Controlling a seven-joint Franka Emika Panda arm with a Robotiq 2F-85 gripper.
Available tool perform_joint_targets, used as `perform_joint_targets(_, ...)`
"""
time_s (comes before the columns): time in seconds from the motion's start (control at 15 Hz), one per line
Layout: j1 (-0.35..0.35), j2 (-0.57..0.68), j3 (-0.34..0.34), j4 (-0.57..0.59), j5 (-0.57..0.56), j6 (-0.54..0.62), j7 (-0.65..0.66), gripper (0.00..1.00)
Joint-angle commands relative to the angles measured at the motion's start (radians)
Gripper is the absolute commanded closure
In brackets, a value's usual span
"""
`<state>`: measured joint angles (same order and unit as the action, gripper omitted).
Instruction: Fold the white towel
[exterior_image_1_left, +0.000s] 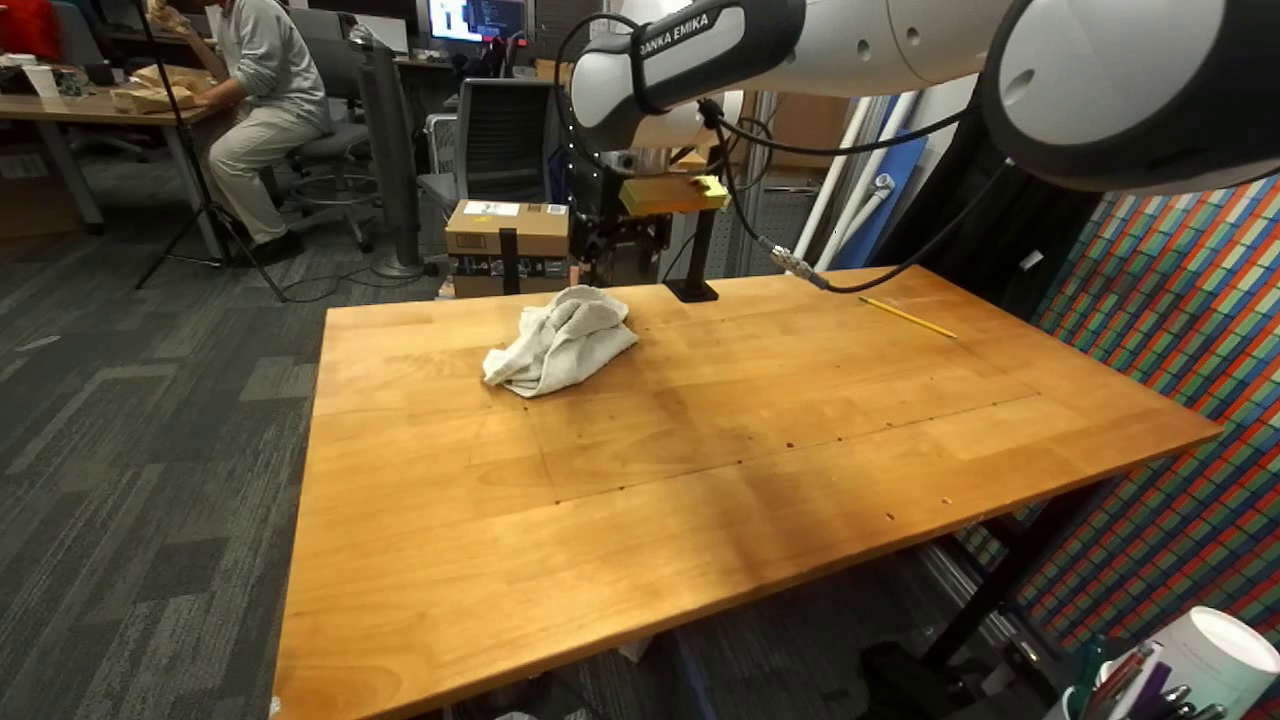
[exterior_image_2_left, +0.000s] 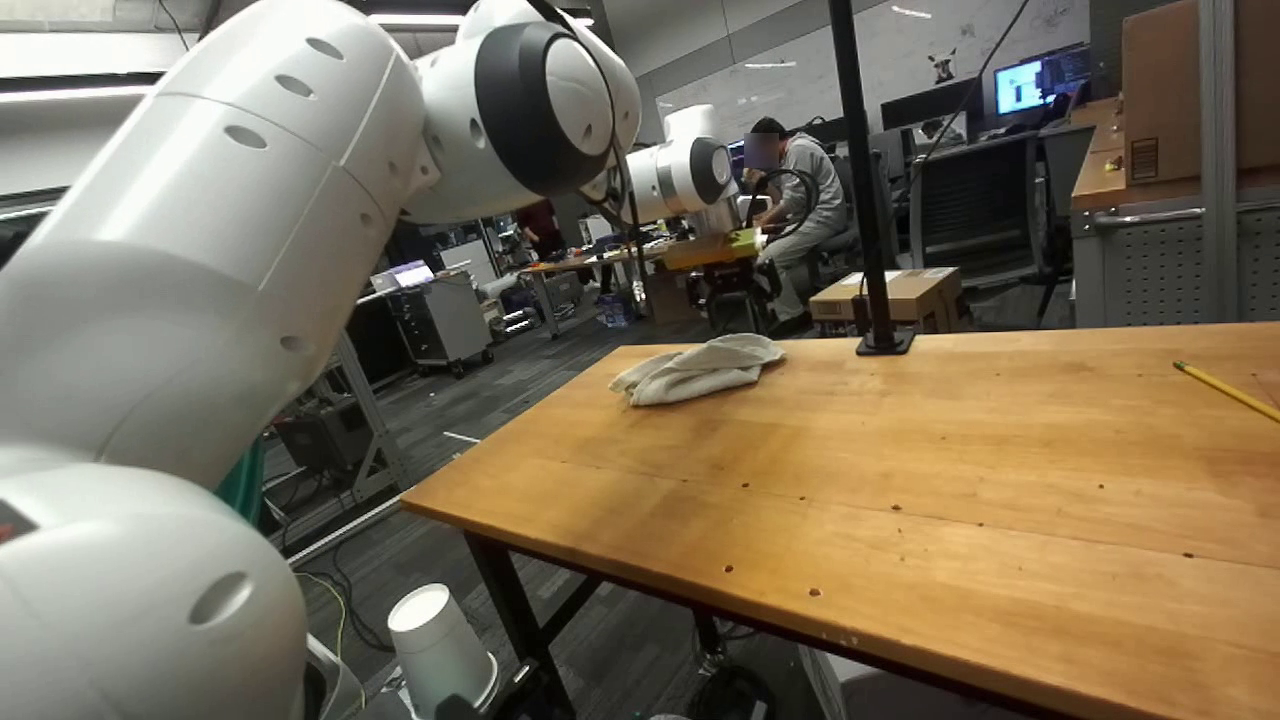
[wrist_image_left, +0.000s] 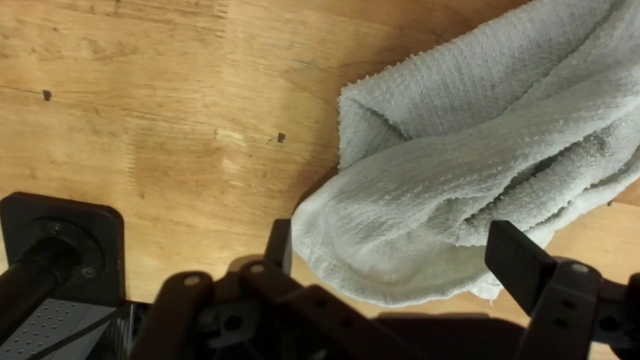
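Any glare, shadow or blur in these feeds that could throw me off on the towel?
Wrist view: the towel shows its weave clearly, shadow hugs its left edge, and a pale patch on the tabletop may be glare; both exterior views: soft dark patches mottle the tabletop, and the towel's folds show less finely.

The floor (exterior_image_1_left: 130, 450) is carpeted in patchy greys. Behind the wooden surface (exterior_image_1_left: 600, 560), a black chair (exterior_image_1_left: 508, 140) and a lit screen (exterior_image_1_left: 475, 18) are seen; beside it, a backdrop (exterior_image_1_left: 1190, 300) is patterned in red, green and blue. Overhead, a strip light (exterior_image_2_left: 415, 19) is seen.
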<state>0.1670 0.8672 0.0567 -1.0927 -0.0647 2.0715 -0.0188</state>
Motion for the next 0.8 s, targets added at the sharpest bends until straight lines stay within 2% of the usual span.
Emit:
perform_joint_targets(0.0,0.007,0.047,-0.007,0.064,-0.017,0.016,-0.010,0.00)
perform_joint_targets(0.73,0.008,0.117,-0.007,0.095,-0.015,0.012,-0.006,0.00)
